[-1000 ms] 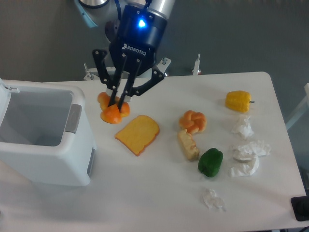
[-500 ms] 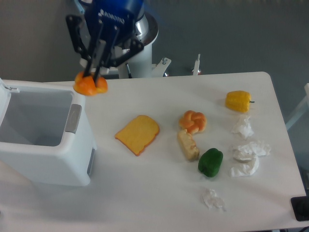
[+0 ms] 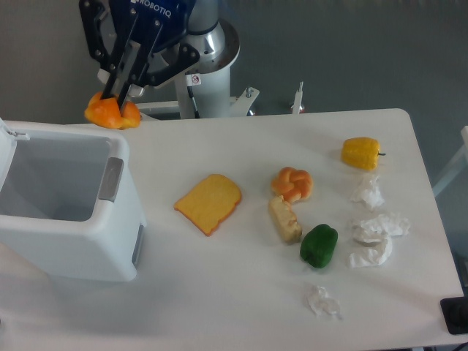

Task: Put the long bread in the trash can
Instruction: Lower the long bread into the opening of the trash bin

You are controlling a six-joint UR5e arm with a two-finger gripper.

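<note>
The trash can [image 3: 62, 212] stands at the far left of the bench [image 3: 241, 292], its open top showing a pale grey inside. Above the can's back right corner, the pincer [image 3: 113, 102] hangs in the air with its fingers closed on the long bread [image 3: 111, 113], which is held clear of the bench and just over the can's rim. Right of the can, a flat toast slice [image 3: 209, 202] lies on the bench. Further right sit a knotted orange bun [image 3: 293, 183] and, just below it and touching or nearly so, a pale chunky bread piece [image 3: 284, 219]. A green pepper [image 3: 319, 246] lies right of that piece. Farthest from the can are a yellow pepper [image 3: 360, 153] and several crumpled white papers [image 3: 376, 238], with one more paper [image 3: 322, 300] near the front edge.
</note>
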